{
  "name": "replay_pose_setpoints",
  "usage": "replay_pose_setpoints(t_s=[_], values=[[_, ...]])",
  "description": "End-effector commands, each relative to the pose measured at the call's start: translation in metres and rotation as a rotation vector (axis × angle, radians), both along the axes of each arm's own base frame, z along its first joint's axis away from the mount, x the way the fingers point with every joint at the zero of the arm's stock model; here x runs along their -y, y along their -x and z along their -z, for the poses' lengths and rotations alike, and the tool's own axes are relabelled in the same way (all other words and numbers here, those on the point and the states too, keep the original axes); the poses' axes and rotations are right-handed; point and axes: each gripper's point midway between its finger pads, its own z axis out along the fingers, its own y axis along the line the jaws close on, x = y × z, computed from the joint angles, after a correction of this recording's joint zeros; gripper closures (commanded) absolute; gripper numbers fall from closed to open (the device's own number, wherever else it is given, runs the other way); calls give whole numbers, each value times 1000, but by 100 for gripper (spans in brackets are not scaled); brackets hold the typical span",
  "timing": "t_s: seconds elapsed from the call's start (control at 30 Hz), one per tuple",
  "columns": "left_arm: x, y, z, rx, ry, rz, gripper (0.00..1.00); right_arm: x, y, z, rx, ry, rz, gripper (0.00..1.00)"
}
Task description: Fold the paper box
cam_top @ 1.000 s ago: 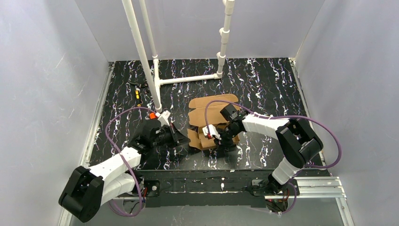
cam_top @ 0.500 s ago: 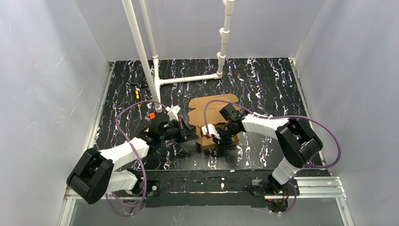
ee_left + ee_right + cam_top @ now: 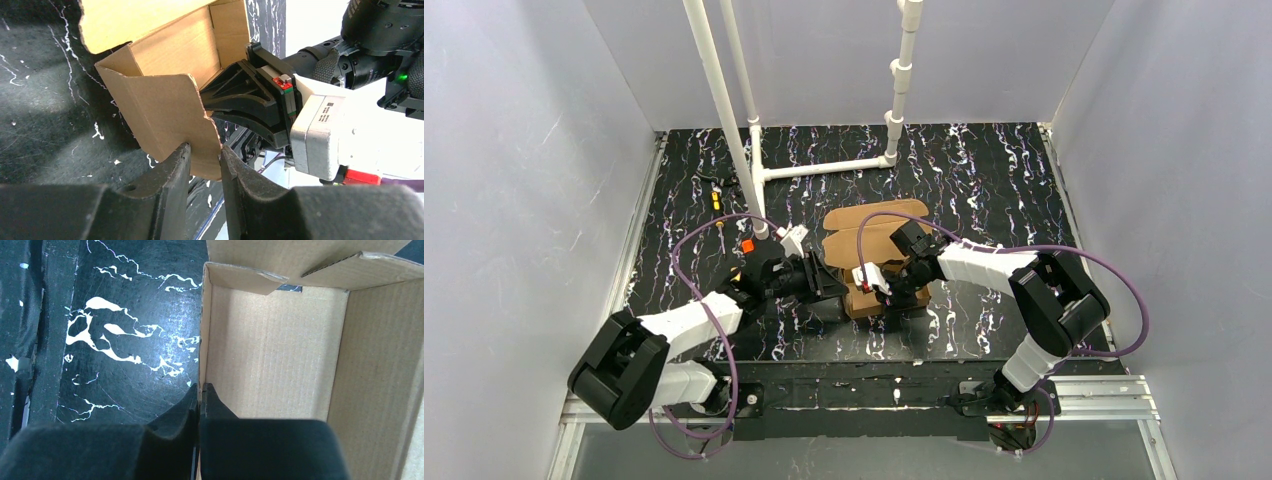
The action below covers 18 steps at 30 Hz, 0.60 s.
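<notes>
The paper box is brown cardboard, partly folded, with walls raised and its lid flap lying flat toward the back. My left gripper is at the box's left side. In the left wrist view its fingers stand slightly apart, and a side flap of the box hangs face-on at the tips of the gripper. My right gripper is at the near wall. In the right wrist view it is shut on the upright wall edge of the box, one finger inside, one outside.
A white pipe frame stands at the back left. A small orange piece and small yellow bits lie on the black marbled mat. Grey walls enclose both sides. The right gripper body is close behind the flap.
My left arm has swung right and forward until its fingertips reach the box's left flap. The right gripper has closed on the near wall, and the box has shifted slightly.
</notes>
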Motion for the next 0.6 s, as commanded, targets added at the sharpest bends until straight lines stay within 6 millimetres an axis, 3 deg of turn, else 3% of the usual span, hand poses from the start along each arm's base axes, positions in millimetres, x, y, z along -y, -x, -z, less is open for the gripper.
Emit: replay_pose_setpoints(t_s=[0.0,0.13,0.4,0.57], values=[[-7,5,-4,5,15,12,68,-7,-6,-1,20,-2,-7,91],[-15,4,-25,65,63,-3,54,-7,-7,0,20,0,-5,91],[-61,-4,-24,110,69,-155,48,-6,-8,0,21,6,0,91],[-109,-4,9,31,-166,-351,53,-7,-8,1,20,7,3,91]])
